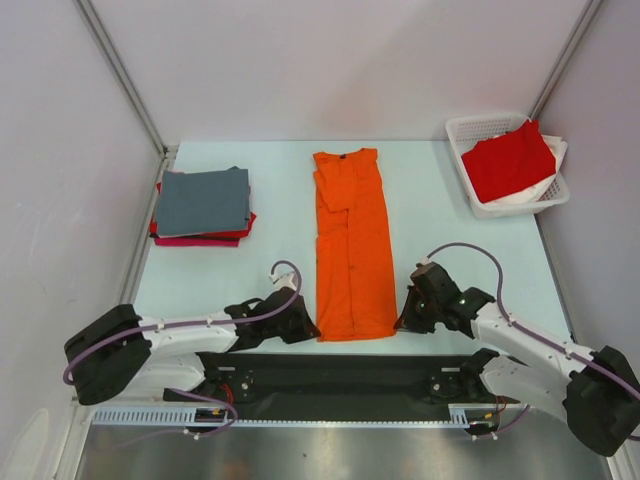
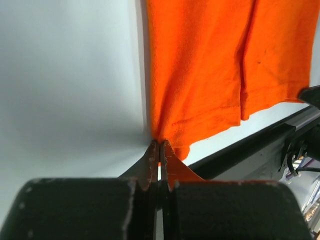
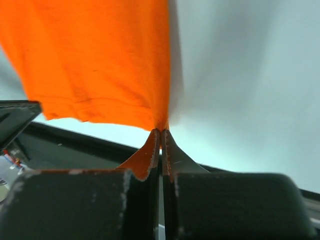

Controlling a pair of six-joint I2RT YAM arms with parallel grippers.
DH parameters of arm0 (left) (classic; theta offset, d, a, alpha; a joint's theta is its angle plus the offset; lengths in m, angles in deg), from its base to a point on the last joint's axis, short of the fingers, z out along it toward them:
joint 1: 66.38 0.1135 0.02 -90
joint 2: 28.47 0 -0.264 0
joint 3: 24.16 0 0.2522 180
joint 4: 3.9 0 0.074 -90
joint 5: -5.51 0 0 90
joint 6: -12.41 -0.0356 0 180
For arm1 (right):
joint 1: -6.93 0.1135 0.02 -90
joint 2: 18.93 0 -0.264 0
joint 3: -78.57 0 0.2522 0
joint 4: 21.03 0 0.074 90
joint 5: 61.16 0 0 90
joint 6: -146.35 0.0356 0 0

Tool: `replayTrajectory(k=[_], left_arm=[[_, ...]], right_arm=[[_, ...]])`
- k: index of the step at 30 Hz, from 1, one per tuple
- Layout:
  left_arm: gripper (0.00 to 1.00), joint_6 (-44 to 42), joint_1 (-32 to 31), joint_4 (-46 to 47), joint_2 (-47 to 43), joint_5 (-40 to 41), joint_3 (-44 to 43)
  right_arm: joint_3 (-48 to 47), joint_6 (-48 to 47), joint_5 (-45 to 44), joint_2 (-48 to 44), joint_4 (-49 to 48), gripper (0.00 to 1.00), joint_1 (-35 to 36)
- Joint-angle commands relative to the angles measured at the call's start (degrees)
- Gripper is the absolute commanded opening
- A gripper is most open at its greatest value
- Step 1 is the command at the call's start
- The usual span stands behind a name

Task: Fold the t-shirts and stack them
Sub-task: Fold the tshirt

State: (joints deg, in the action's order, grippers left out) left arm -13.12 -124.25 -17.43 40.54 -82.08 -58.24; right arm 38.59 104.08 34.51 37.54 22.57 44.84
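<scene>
Left tool [image 2: 159,143] (right tool [image 3: 160,131] too) low on t-shirt [image 1: 350,250]

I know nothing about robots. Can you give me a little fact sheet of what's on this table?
Centre: orange t-shirt, folded into a long strip
Left gripper: shut on its near left corner
Right gripper: shut on its near right corner
Far left: folded stack, grey t-shirt on top
Far right: white basket holding a red t-shirt
</scene>
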Motion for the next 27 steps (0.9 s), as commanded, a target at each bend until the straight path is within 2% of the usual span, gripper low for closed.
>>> replayTrajectory(k=[1, 4, 8, 14, 17, 27], left_arm=[[0.00, 0.40, -0.85, -4.18, -3.79, 0.67, -2.36], [0.00, -0.39, -0.76, -5.76, -6.95, -0.48, -3.67], [0.00, -2.50, 2.57, -8.22, -9.16, -3.63, -7.71], [0.00, -7.51, 13.29, -7.79, -7.41, -9.44, -13.06], [0.00, -10.14, 20.92, -8.49, -2.86, -10.24, -17.98], [0.00, -14.28, 30.70, -8.85, 17.27, -10.06, -34.34]], right_arm=[[-4.54, -0.62, 0.83, -3.81, 3.46, 0.00, 0.76], [-7.87, -1.40, -0.22, -5.05, 5.13, 0.00, 0.50], [-13.41, -5.08, 0.21, -2.86, 5.75, 0.00, -2.65], [-19.83, -10.01, 4.42, 3.46, 3.12, 0.00, -10.65], [-23.69, -12.56, 5.58, 9.17, 1.19, 0.00, -14.53], [-39.34, -16.17, 6.46, 31.58, -3.65, 0.00, -20.86]])
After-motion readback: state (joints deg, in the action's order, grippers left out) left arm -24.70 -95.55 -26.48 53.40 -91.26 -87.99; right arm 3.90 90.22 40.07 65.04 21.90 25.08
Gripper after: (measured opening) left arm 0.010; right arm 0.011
